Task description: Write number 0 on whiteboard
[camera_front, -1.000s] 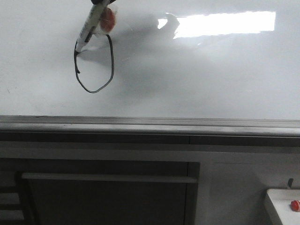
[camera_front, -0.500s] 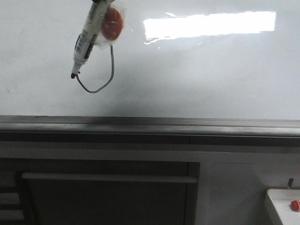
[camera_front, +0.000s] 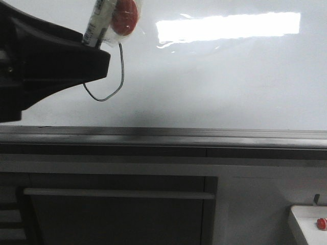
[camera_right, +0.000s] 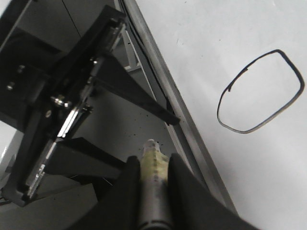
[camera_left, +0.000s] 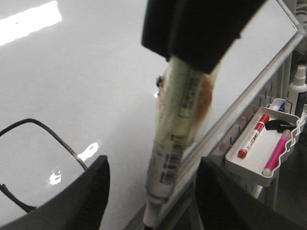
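Note:
The number 0 (camera_right: 261, 91) is a black loop on the whiteboard (camera_front: 230, 76). In the front view only its lower right stroke (camera_front: 121, 71) shows; my left gripper (camera_front: 76, 56) covers the left side, and the marker and the red disc hide the top. My right gripper (camera_right: 153, 163) is shut on a white marker (camera_right: 152, 160), which hangs tip-down in front of the board (camera_front: 97, 23). In the left wrist view the left gripper (camera_left: 152, 165) is open, its jaws standing wide on either side of the marker (camera_left: 175, 134) without touching it. The right gripper (camera_left: 201, 28) grips the marker's upper end. Part of the 0 (camera_left: 53, 135) shows beside it.
A grey metal ledge (camera_front: 204, 137) runs under the board, with dark cabinet panels (camera_front: 117, 219) below. A white tray (camera_left: 261, 153) with a red and a pink marker hangs at the board's side, a spray bottle (camera_left: 297, 91) next to it. A red disc (camera_front: 124, 15) sits behind the marker.
The marker tip lifted off the board's loop and rose. My left gripper came in from the left, now covering the loop's left side and the marker's lower end.

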